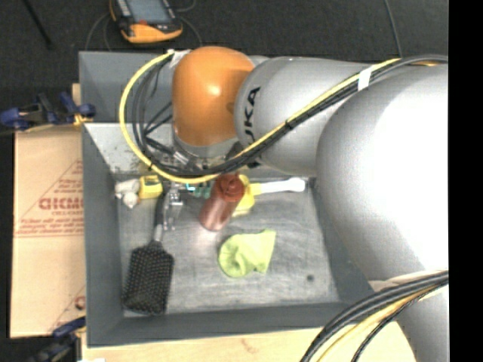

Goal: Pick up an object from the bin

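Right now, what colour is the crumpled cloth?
The cloth is yellow-green, seen best in the camera view.

Arm (362,149) is reaching over bin (102,262) from its right; orange wrist cover (207,96) is hanging above bin's back half, gripper (173,200) pointing down.

Brush (149,277) lay in front-left corner of bin (99,225), handle toward back. Cloth (247,253) lay right of brush, mid-floor. Bottle (219,204) lay just behind cloth. Arm (302,104) hung over back part.
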`<state>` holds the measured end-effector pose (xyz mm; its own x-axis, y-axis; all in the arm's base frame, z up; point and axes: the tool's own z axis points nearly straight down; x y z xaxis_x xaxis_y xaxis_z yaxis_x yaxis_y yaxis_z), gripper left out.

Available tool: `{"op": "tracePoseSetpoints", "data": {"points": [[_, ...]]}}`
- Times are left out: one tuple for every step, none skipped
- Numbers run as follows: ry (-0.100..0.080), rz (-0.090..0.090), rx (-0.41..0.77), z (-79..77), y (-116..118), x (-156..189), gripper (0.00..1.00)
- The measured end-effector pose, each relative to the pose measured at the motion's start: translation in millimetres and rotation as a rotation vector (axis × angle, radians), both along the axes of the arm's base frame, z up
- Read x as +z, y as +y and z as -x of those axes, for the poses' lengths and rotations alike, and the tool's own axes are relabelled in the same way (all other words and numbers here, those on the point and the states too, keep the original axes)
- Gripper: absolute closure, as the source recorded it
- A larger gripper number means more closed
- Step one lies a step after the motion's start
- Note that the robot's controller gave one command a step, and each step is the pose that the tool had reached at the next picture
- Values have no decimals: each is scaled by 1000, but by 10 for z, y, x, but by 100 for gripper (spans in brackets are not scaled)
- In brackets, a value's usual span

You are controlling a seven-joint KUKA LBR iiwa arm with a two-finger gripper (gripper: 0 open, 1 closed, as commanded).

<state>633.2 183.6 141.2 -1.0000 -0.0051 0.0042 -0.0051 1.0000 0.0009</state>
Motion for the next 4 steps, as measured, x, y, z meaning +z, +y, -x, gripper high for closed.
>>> {"op": "tracePoseSetpoints", "data": {"points": [[-8, -1, -3, -21, -6, 52, 0], [-14, -3, -66, -27, 20, -396, 0], [-10, -1, -76, -14, 11, -378, 100], [-10, -1, -76, -14, 13, -377, 100]]}}
